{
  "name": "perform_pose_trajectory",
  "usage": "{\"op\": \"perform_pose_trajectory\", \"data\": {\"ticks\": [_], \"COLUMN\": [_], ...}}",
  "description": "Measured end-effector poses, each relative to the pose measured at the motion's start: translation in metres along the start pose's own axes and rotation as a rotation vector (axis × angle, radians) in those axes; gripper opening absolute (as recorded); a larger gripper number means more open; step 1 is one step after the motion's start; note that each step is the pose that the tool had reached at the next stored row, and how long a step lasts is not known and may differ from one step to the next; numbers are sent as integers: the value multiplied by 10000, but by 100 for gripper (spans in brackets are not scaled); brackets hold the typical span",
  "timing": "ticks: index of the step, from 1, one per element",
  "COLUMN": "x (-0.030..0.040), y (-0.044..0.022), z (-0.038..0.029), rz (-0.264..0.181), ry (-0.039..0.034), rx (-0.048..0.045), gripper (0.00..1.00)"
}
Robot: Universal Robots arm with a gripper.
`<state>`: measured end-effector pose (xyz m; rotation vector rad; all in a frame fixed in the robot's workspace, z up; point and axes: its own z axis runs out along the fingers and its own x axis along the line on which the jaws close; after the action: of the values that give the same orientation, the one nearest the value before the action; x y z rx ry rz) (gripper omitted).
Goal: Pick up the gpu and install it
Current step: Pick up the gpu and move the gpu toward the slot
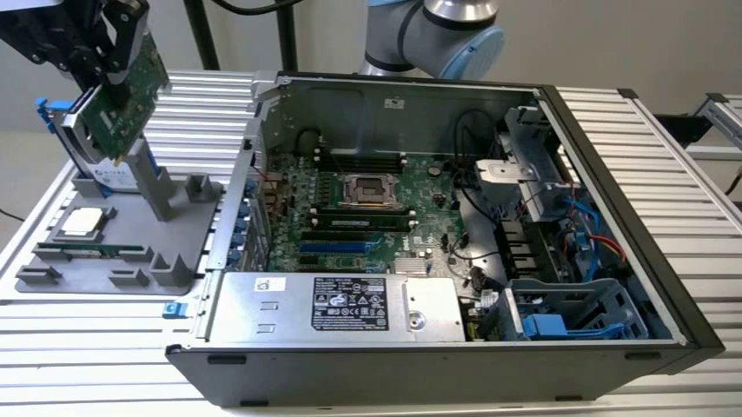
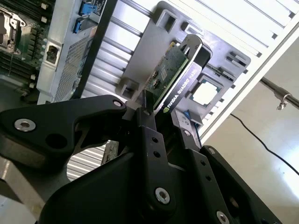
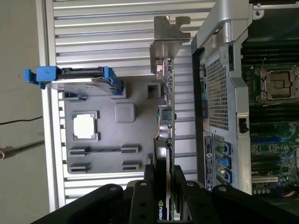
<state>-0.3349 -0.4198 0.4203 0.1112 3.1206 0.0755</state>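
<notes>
Green gpu (image 3: 163,126) clamped edge-on between fingers of gripper (image 3: 164,184), hanging tilted above gray tray (image 1: 116,278) near table (image 1: 116,347) edge on exterior view's left, well apart from open computer case (image 1: 632,182). Carry likely calls for firm grip and steady card, with bracket kept clear of case wall.

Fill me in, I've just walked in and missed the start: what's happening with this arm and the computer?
The arm's gripper has its jaws closed on the gpu and holds it tilted over the gray parts holder, to the exterior view's left of the open computer case. The card is not in the case yet. A blue-framed hard drive stands on the holder too.
</notes>
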Motion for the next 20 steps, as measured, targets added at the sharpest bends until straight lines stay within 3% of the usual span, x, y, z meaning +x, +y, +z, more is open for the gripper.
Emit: {"op": "perform_pose_trajectory", "data": {"ticks": [9, 20], "x": [-13, -153], "y": [2, 12], "z": [-22, -19], "rz": [-2, 0], "ry": [2, 1], "rx": [1, 1], "gripper": [0, 0]}}
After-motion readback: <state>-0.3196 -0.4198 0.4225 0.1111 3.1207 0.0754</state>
